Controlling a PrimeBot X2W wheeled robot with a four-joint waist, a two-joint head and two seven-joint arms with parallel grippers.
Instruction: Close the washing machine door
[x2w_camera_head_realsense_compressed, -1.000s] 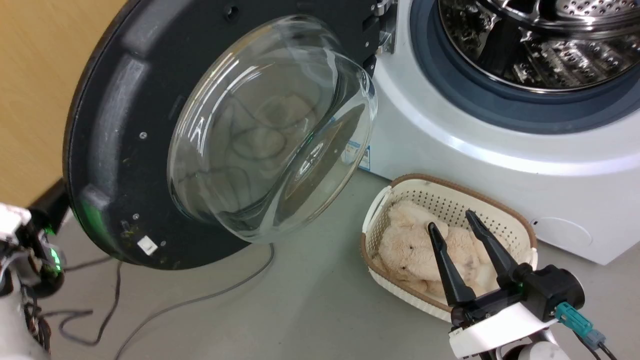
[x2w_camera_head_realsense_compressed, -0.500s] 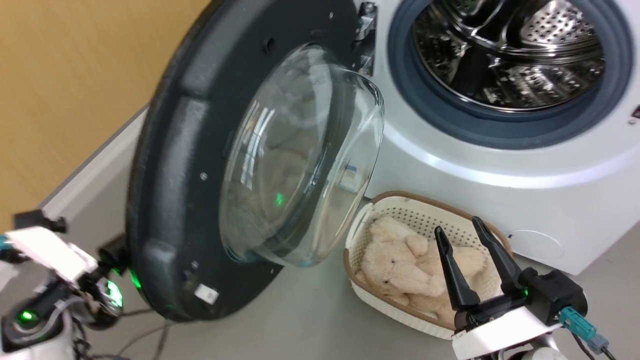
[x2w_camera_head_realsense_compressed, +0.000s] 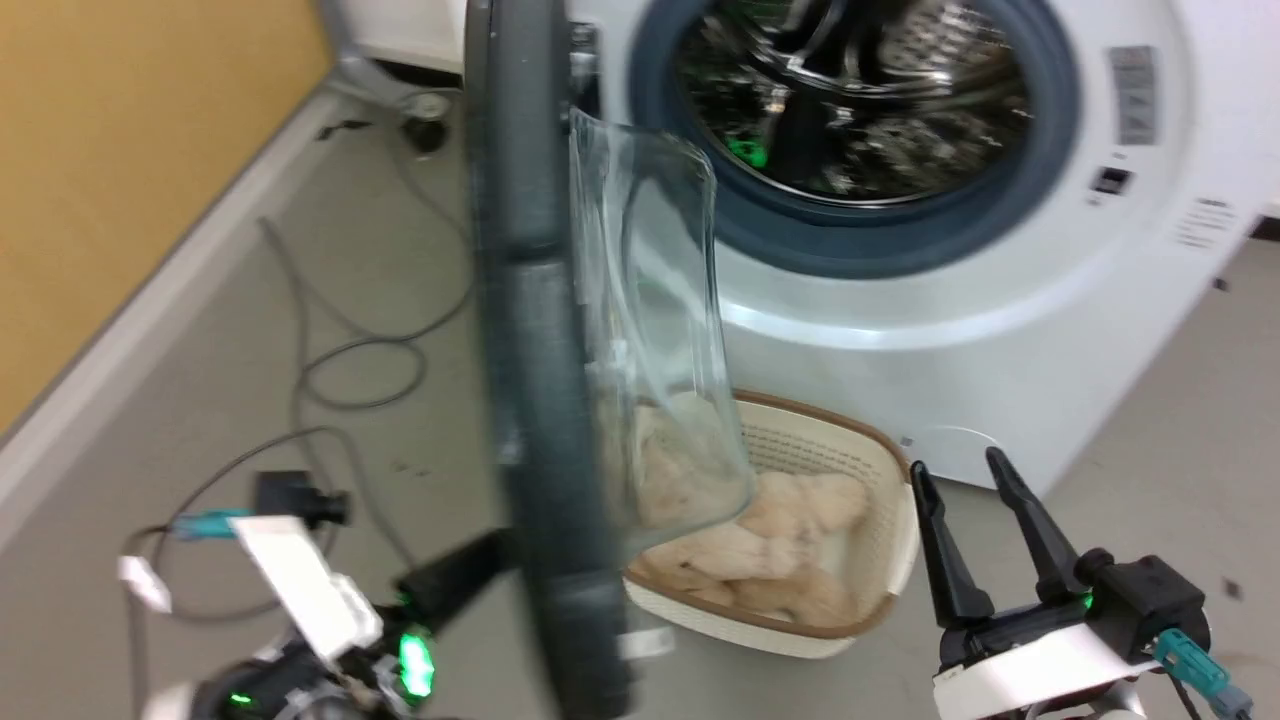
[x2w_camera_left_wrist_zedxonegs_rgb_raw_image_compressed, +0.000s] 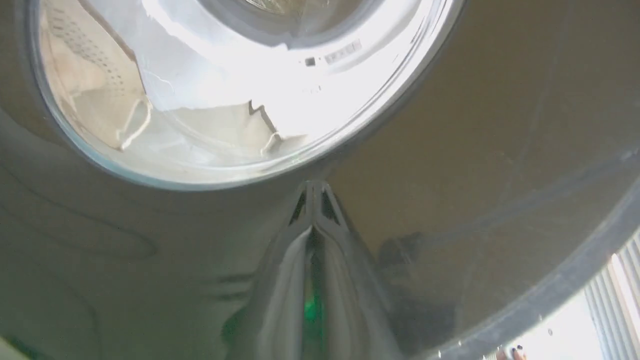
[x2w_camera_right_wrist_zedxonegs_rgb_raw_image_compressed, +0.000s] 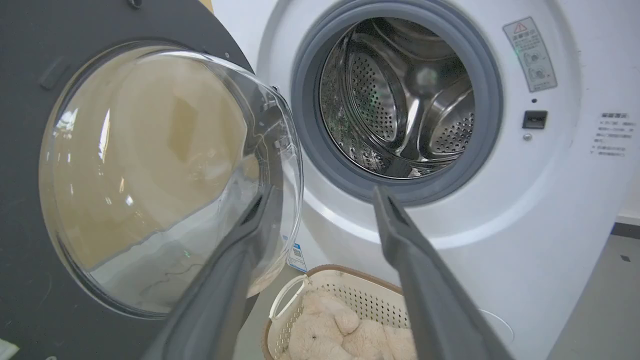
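one closed left hand (x2w_camera_left_wrist_zedxonegs_rgb_raw_image_compressed: 313, 210) against door (x2w_camera_left_wrist_zedxonegs_rgb_raw_image_compressed: 450, 150)

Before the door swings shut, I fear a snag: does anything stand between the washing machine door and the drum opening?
Nothing visible lies in the opening of the washing machine. The basket stands on the floor below it, near the path of the washing machine door; whether the door clears its rim I cannot tell.

Motion blur smeared the door (x2w_camera_head_realsense_compressed: 540, 400) and drum (x2w_camera_head_realsense_compressed: 850, 100) in the head view. Above the left fingers (x2w_camera_left_wrist_zedxonegs_rgb_raw_image_compressed: 285, 280), glare whitened the glass (x2w_camera_left_wrist_zedxonegs_rgb_raw_image_compressed: 225, 100); around them the door lay dim. The right fingers (x2w_camera_right_wrist_zedxonegs_rgb_raw_image_compressed: 220, 295) loomed soft; beyond them all was sharp and evenly lit.
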